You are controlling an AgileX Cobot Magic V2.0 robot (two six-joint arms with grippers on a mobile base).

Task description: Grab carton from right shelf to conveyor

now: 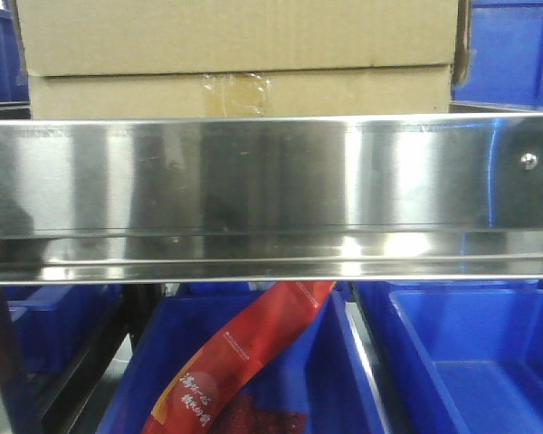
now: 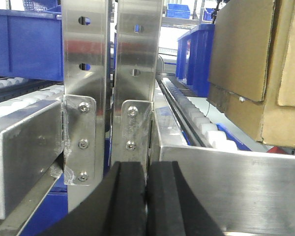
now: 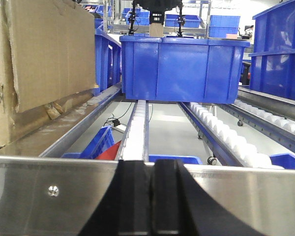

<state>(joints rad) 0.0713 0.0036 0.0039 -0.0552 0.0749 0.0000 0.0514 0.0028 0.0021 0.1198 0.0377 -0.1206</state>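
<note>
Carton [image 1: 240,36] sits on the right shelf [image 1: 271,181]; I see left fingers [image 2: 128,199] and right fingers [image 3: 135,199] each pressed together, holding nothing.

We hold our black, wedge-shaped left gripper [image 2: 146,199] low in its wrist view, its two pads pressed flat together along a thin seam. Our black right gripper [image 3: 152,196] sits likewise, pads meeting, pointing level ahead.
</note>
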